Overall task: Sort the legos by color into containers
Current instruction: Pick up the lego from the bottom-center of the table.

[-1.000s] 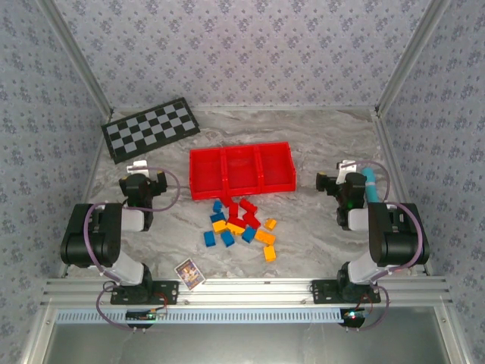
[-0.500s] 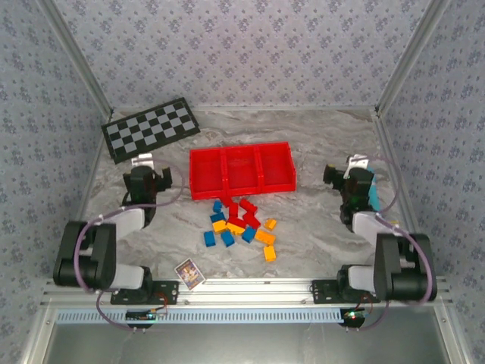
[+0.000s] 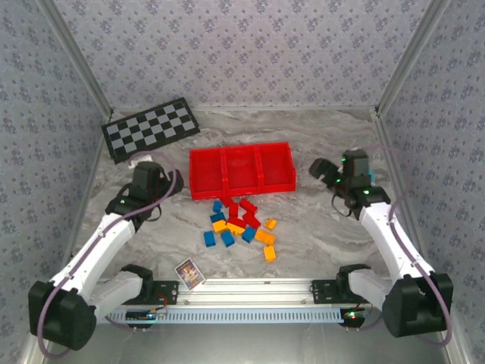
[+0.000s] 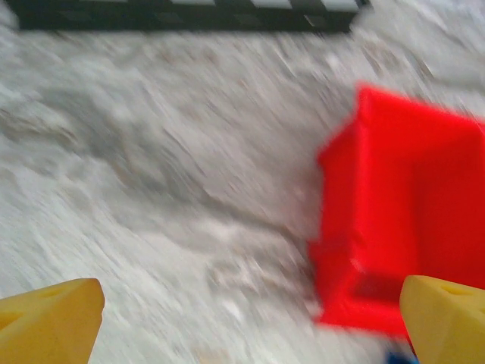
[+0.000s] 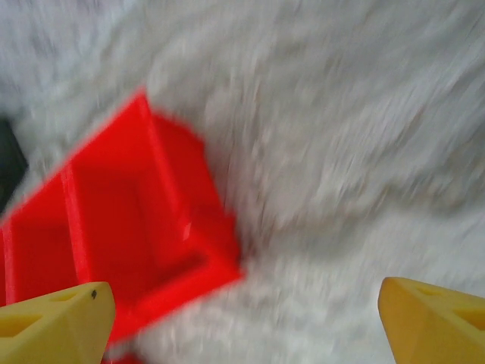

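- A grey marbled table (image 3: 318, 235) sits inside walls papered with a small floral print. A black-and-white checkerboard (image 3: 150, 127) lies at the far left and a small picture card (image 3: 189, 271) at the near edge.
- The red tray (image 3: 193, 174) lies mid-table, and its three compartments look bare.
- The legos (image 3: 241, 224) lie loose in a cluster just in front of the tray, with blue, red and orange-yellow mixed. None is sorted yet.
- The left gripper (image 4: 246, 303) hangs off the tray's left end. Its yellow fingers (image 4: 45, 318) are spread to the edges of its wrist view, with nothing between them.
- The right gripper (image 5: 244, 303) hangs off the tray's right end. Its jaws are also wide apart and empty.
- My read is that this is the opening reach, with no brick chosen or touched.
- The next move calls for one arm to swing in over the pile, single out a brick at the edge of the cluster, and come down with a finger on each side of it. The bricks lie close together, so a neighbour may get nudged.
- A second ago both arms sat folded, with their elbows bunched over their bases. Now both are stretched forward and raised, and both wrist views are smeared by motion.
- The bricks, tray, card and checkerboard lie where they lay then.
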{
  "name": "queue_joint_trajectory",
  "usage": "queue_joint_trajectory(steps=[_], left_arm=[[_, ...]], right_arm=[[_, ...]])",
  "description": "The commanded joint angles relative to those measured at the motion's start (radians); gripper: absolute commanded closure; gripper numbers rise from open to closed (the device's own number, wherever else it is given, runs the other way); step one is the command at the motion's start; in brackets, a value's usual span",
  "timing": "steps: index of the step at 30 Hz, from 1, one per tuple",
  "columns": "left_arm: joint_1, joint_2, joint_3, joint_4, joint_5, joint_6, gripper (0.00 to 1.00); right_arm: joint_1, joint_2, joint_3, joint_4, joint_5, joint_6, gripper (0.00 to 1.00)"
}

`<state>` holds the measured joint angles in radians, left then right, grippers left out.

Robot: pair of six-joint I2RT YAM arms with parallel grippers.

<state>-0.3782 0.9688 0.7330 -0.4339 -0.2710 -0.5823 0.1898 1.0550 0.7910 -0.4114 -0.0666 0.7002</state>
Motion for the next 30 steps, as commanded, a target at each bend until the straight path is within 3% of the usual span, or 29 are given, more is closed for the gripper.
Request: queue_joint_trajectory(steps=[1,6,13,24,30], left_arm=[[-0.105,-0.028,0.052,-0.138,0.017,-0.060,0.00],[-0.169,-0.012,0.075,-0.195,0.096,-0.042,0.00],[-0.171,-0.004,0.085,-0.297,0.161,0.038,0.00],[-0.171,-0.050,0.056,-0.342,0.161,0.101,0.00],[-0.171,-0.068,0.068,-0.363,0.216,0.102,0.00]], right_arm=[[0.168,0.001,0.053,-0.241,0.040,0.163,0.09],[0.371,0.068,0.053,-0.293,0.135,0.246,0.20],[0.500,0.180,0.005,-0.244,0.163,0.348,0.25],[0.573,0.397,0.068,-0.148,0.154,0.432,0.24],[0.584,0.487,0.138,-0.154,0.159,0.436,0.34]])
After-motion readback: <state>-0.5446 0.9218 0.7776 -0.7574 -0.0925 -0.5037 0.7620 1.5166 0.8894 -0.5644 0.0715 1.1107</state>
